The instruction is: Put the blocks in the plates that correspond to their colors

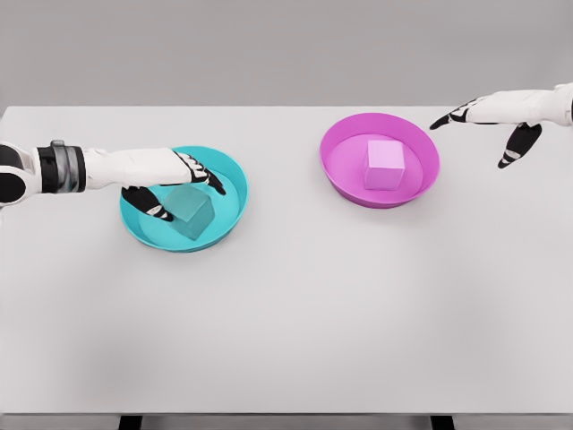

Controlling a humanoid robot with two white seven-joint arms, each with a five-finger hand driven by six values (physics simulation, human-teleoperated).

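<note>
The left hand (175,184) reaches in from the left edge of the frame and sits over the teal plate (235,179). Its fingers are spread around the teal block (190,211): some lie over the top back edge of the block and the thumb shows at its left side. I cannot tell whether they press on the block or only stand close to it; they look loosened, so my judgement is that the hand holds nothing. The block rests flat on the bottom of the teal plate, a little toward the front, where its color matches, so it seems this hand has its block where the task wants it.

The right hand (501,125) is in the upper right of the frame, above the tabletop (295,313) and just beside the right rim of the pink plate (421,143). Its fingers are stretched apart, one pointing left toward the plate, and nothing is between them. The pink block (385,165) sits upright in the middle of the pink plate, apart from this hand.

Both blocks lie inside plates of their own color, and no other block shows on the tabletop. The sorting looks complete; what remains is probably only to lift the left hand clear without pushing the teal block.
</note>
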